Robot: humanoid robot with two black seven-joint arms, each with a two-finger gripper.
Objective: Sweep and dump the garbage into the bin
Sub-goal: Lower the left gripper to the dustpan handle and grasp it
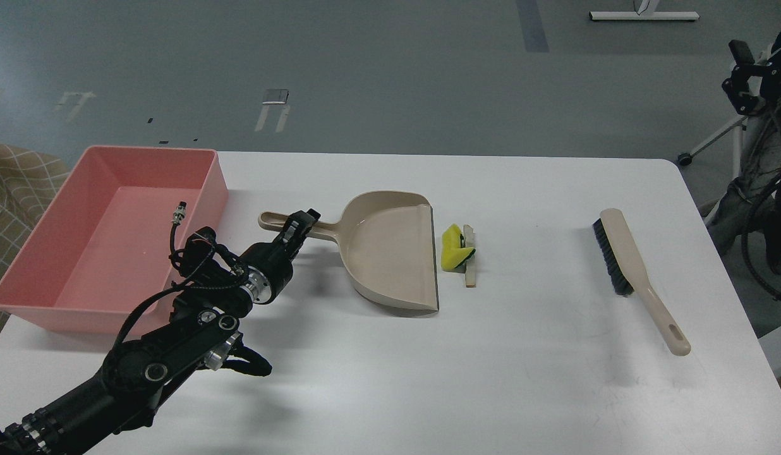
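Note:
The garbage, a yellow sponge scrap (456, 246) with a dark green layer and a thin beige stick (469, 259), lies on the white table just right of the open edge of the beige dustpan (390, 249). The pink bin (68, 240) stands at the table's left end. My left gripper (302, 224) is down over the dustpan's handle (273, 221), its dark fingers around the handle. I cannot tell how tightly they close on it. My right gripper is held high beyond the table's right edge.
A beige brush with black bristles (624, 256) lies at the right of the table, its handle pointing to the front right. Dark equipment and cables (760, 126) stand beyond the table's right edge. A checked cloth (11, 189) shows left of the bin.

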